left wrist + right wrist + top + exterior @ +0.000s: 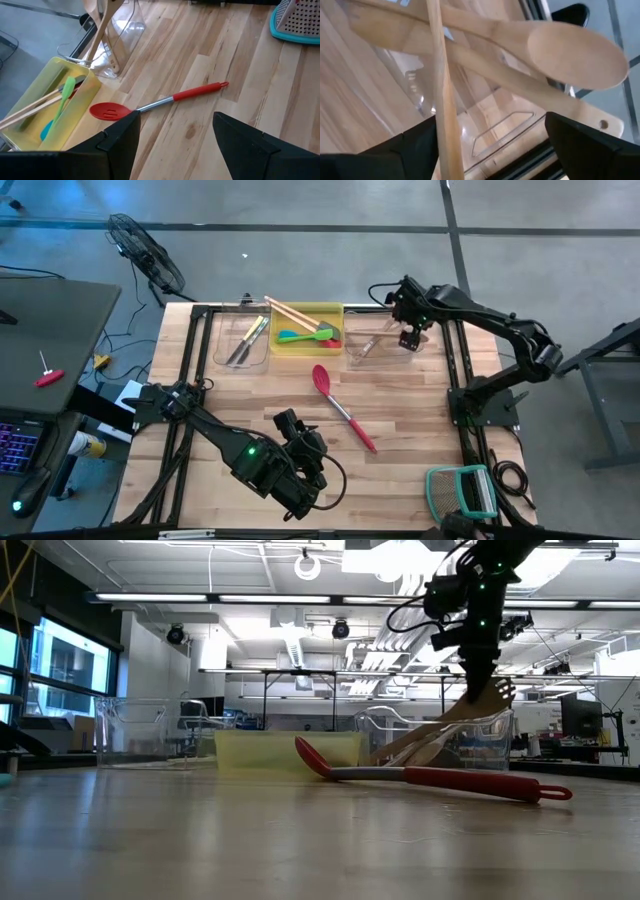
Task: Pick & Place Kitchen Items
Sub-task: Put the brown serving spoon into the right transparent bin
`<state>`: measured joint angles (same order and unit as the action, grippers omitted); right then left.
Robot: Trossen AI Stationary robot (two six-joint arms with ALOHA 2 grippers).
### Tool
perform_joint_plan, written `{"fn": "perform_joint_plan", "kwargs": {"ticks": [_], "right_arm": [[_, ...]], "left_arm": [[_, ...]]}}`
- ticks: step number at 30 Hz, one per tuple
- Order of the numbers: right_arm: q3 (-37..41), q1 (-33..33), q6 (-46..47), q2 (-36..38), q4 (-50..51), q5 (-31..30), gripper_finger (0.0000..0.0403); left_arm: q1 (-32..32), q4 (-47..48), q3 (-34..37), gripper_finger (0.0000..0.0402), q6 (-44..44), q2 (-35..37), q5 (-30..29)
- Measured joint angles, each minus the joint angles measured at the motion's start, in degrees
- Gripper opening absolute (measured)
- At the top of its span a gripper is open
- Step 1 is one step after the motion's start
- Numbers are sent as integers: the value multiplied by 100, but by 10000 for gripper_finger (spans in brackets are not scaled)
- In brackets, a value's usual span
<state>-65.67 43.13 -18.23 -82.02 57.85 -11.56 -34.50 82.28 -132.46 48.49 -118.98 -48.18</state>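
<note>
The kitchen items are mostly sorted already: wooden utensils (440, 735) lean in the clear bin (385, 345) at about one o'clock on the table (400, 420), green, blue and wooden pieces lie in the yellow bin (306, 330) at twelve o'clock, and metal cutlery (245, 340) rests in a second clear bin (238, 343) at eleven o'clock. One red slotted spoon is left lying flat near the table's centre, its head close to the yellow bin. The step in hand is judged to be a release: the right end effector (410, 332) hangs over the one o'clock bin with its fingers (415, 150) spread and nothing clamped between them, the wooden spoon (575, 50) lying just beyond. The left end effector (300, 442) waits at about seven o'clock, released and empty, pointed at the red slotted spoon. The next move is judged to call for a grasp on the slotted spoon's slim handle and a carry to a bin; which bin cannot be told. No brand, label or writing can be read.
</note>
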Motion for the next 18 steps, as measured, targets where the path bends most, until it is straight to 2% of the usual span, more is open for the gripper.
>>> {"fn": "perform_joint_plan", "kwargs": {"ticks": [9, 18], "right_arm": [[0, 0, -292, 0, -354, -27, 339], [0, -2, -400, 0, -512, 297, 339]], "left_arm": [[0, -14, 0, 241, 0, 0, 103], [0, -87, 0, 241, -5, 0, 129]]}}
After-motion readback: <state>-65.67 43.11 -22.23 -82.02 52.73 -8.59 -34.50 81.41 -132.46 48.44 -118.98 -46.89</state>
